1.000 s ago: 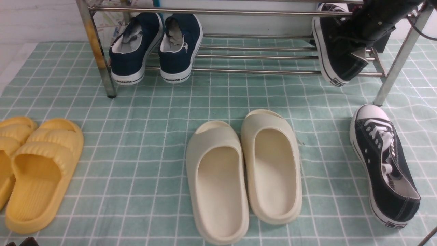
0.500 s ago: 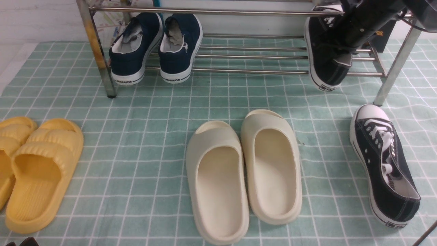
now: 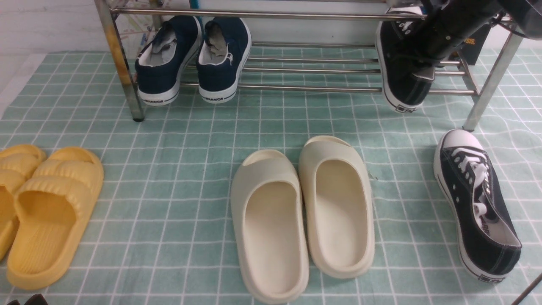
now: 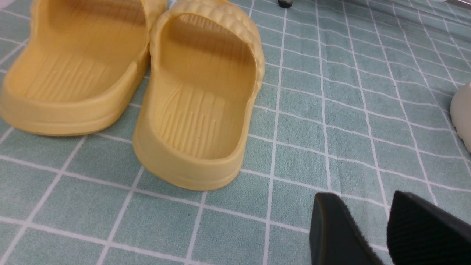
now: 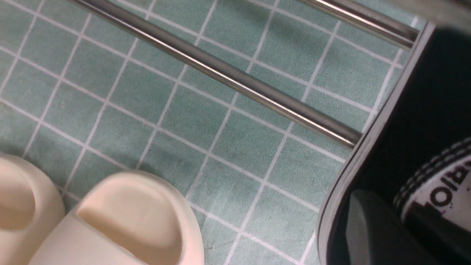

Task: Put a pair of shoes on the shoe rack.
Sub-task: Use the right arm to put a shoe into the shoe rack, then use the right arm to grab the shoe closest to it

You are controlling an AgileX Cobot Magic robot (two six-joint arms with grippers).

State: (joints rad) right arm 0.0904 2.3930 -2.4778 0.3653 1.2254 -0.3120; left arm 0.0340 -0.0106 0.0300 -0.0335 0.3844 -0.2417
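Scanning left to right: left gripper hovers low over the mat by the yellow slides, fingers a narrow gap apart and empty, probably parked clear. Navy sneakers fill the rack's left end, so the free slot is on the right. Cream slides sit mid-mat. Right gripper clamps a black sneaker, toe in over the lower bars, heel overhanging the front bar. Second black sneaker lies on the mat beside the right post.
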